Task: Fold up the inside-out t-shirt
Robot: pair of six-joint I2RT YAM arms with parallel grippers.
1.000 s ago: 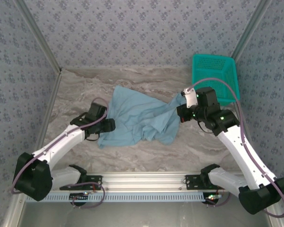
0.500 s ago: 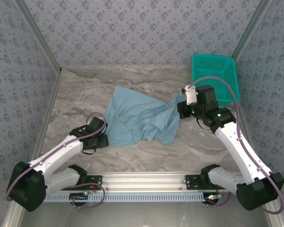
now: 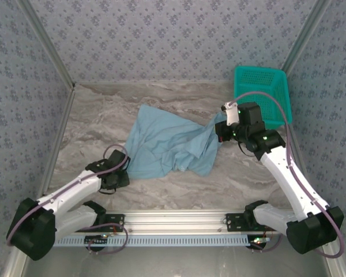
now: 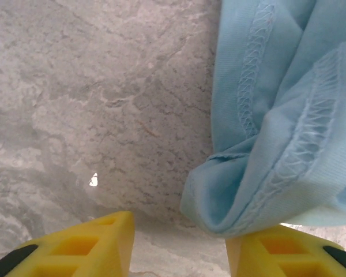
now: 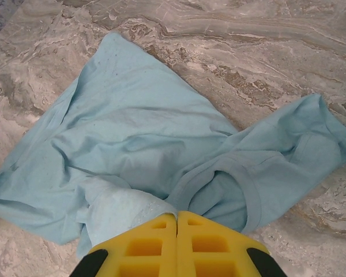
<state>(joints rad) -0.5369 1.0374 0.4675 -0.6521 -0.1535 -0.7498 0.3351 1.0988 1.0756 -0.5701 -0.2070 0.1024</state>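
since a second ago my left arm has slid back toward the near edge, so my left pincer [image 3: 122, 175] now sits just off the shirt's near-left corner rather than at its left edge. my right pincer [image 3: 218, 130] has crept a little toward the far side, with the cloth's right end.

the counter [image 3: 98, 115] is smooth, with a grey and cream marble pattern. the inside-out t-shirt [image 3: 167, 144] lies rumpled across its middle, between my two pincers. it is soft light-blue cloth, creased in long folds. a teal plastic mesh basket [image 3: 259, 68] stands at the far right, apart from the shirt and just beyond my right arm.

from above i see the shirt's whole spread, but no stitching. my left wrist camera gives that. over the veined counter [image 4: 92, 104], the t-shirt [image 4: 277, 115] shows looped zigzag seams along two edges. a rolled corner of it sits against my right-hand yellow finger. my left pincer [image 4: 181, 248] is a little under half open and closing, with bare stone across most of the gap.

my right wrist camera looks down the length of the t-shirt [image 5: 138, 133] on the counter [image 5: 248, 34]. a curved banded opening lies just ahead, and a flap is spread out to the right. my right pincer [image 5: 177, 231] has its yellow fingers pressed together, clamped on a pale bunch of the cloth.
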